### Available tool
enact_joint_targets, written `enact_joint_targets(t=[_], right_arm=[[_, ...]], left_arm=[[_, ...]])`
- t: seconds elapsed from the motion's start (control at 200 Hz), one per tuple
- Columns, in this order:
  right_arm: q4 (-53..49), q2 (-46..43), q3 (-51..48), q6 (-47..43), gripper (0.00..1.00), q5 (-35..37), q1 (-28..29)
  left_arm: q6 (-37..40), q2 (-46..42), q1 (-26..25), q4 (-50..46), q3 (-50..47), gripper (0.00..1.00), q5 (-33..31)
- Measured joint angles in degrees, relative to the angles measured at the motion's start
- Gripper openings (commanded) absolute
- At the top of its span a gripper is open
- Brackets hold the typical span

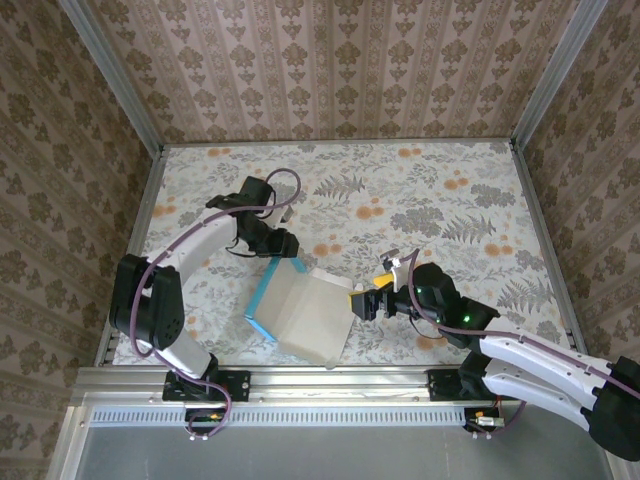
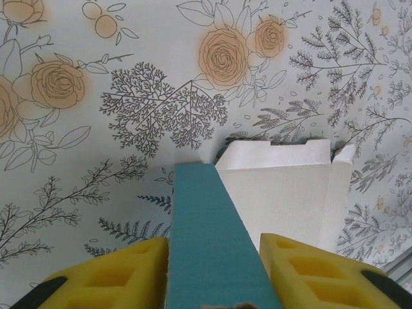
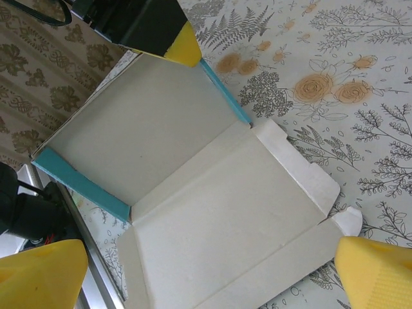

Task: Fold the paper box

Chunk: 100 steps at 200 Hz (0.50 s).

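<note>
The paper box (image 1: 300, 310) lies partly folded near the front middle of the table, white inside face up, with turquoise walls standing along its left and far sides. My left gripper (image 1: 285, 245) is at the box's far corner. In the left wrist view it (image 2: 215, 257) straddles a turquoise wall (image 2: 206, 219), with a yellow pad against each side. The right wrist view shows that gripper's yellow finger (image 3: 174, 42) on the same wall. My right gripper (image 1: 362, 303) is at the box's right edge. It (image 3: 212, 270) stands wide open over the flat white panel (image 3: 219, 199), holding nothing.
A floral cloth (image 1: 450, 200) covers the table, with free room at the back and right. Patterned walls close three sides. A metal rail (image 1: 330, 380) runs along the near edge, just in front of the box.
</note>
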Motion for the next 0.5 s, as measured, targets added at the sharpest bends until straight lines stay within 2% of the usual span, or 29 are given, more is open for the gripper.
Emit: enact_joint_targets(t=[0.125,0.28,0.5], right_arm=[[-0.63,-0.02,0.11,0.90,1.00,0.33,0.00],[-5.62,-0.15,1.99,3.02,1.00,4.42,-0.85],[-9.66,1.09,4.98,7.74,1.00,2.56,-9.77]], left_arm=[[-0.59,0.00,0.66,0.61,-0.17,0.38,0.52],[-3.13,-0.50,3.65,4.70,-3.21,0.37,2.45],[-10.45,-5.53,6.97,13.68,-12.55,0.37,4.70]])
